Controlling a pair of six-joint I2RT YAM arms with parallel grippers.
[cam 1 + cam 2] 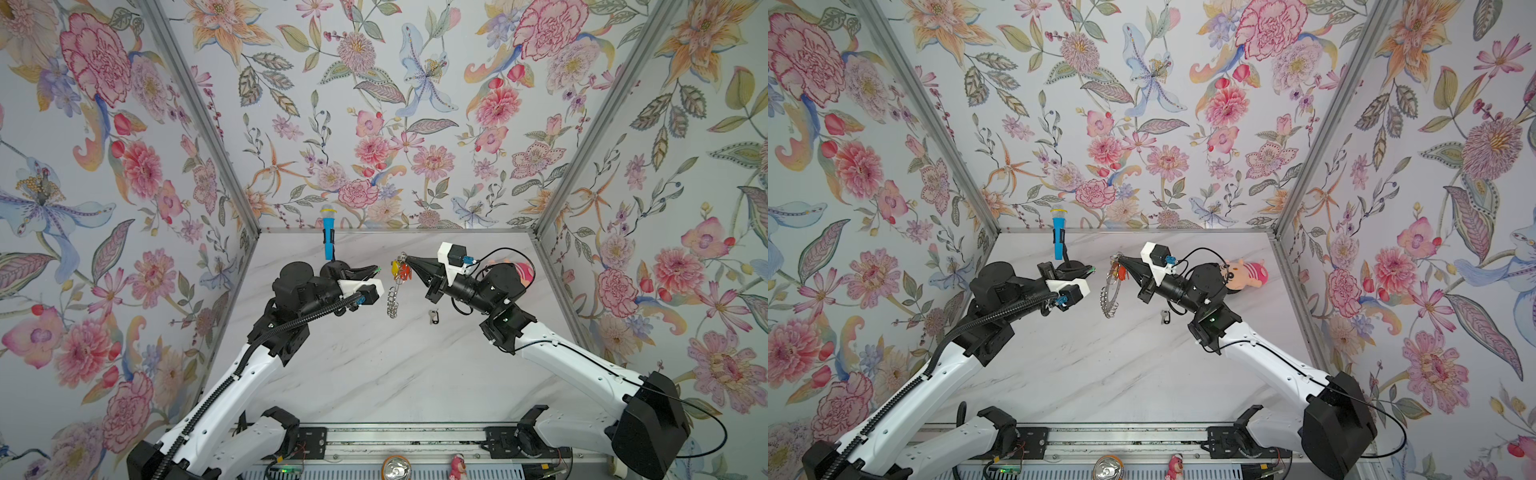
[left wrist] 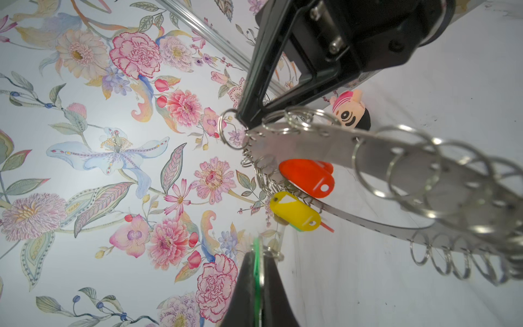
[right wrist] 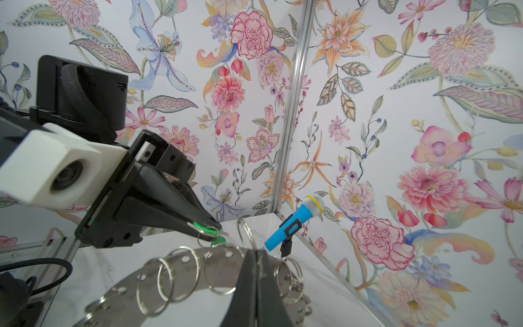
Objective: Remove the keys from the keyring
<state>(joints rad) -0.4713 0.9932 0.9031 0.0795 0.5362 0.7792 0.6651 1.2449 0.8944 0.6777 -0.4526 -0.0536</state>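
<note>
Held aloft, mid-frame over the counter (image 1: 374, 374).
The right pincer (image 1: 408, 258) pinches the flat grey metal keyring (image 1: 392, 302); the left pincer (image 1: 375, 270) pinches a green plastic key tag (image 3: 220, 241).

Left jaws clamp green tag (image 2: 256, 254) — keyring (image 2: 325, 144) just beyond.

My bench (image 1: 374, 374) was white marble with grey veins. One loose key (image 1: 433, 316) lay on it, right of the middle. A blue microphone (image 1: 328, 235) stood on its stand at the back, and a pink plush (image 1: 1248, 274) lay far right.
</note>
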